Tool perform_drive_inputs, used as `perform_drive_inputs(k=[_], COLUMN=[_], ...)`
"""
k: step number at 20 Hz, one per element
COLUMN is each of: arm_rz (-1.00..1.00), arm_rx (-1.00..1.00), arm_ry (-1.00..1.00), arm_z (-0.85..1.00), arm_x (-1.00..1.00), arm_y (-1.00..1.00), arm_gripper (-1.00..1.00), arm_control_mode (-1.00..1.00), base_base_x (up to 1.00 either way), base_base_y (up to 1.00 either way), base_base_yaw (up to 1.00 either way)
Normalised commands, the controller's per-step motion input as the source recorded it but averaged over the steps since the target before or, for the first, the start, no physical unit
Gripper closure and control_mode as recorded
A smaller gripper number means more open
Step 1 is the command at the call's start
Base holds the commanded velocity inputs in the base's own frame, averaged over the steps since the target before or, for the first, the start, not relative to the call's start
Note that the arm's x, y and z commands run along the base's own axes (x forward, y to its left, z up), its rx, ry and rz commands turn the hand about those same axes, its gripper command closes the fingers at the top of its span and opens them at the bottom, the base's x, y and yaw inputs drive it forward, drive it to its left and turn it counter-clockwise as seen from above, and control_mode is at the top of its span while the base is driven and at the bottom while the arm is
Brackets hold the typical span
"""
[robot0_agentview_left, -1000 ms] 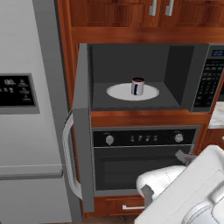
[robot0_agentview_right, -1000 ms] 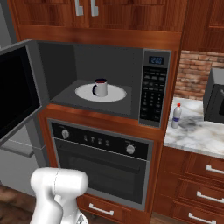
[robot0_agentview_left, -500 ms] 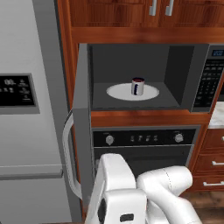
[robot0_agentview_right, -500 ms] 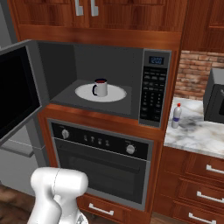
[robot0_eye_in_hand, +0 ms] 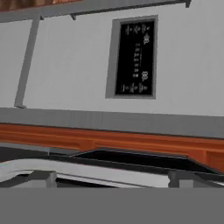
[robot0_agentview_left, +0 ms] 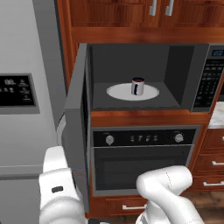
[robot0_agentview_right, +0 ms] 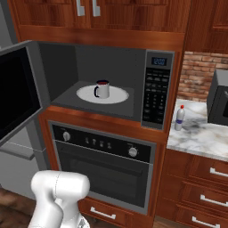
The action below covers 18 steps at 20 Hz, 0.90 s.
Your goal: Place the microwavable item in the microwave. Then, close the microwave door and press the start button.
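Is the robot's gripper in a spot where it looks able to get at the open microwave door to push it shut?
Probably yes. The microwave door stands wide open with its outer face clear, and the gripper, open, sits low beside it, facing the fridge. Nothing looks in the way.
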Motion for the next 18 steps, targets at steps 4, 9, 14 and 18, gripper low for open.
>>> perform_drive_inputs(k=[4, 9, 14, 18], arm_rz=[-0.12, -0.28, -0.21, -0.26], arm_rx=[-0.18, -0.09, -0.09, -0.02], arm_ry=[0.09, 0.01, -0.03, 0.00], arm_z=[-0.57, -0.31, -0.50, -0.11], arm_x=[0.80, 0.34, 0.30, 0.23], arm_y=[0.89, 0.26, 0.37, -0.08], arm_gripper=[-1.00, -1.00, -1.00, -1.00], arm_control_mode=[-1.00, -1.00, -1.00, -1.00], base_base_x=[0.00, 0.00, 0.00, 0.00], base_base_y=[0.00, 0.00, 0.00, 0.00], base_base_yaw=[0.00, 0.00, 0.00, 0.00])
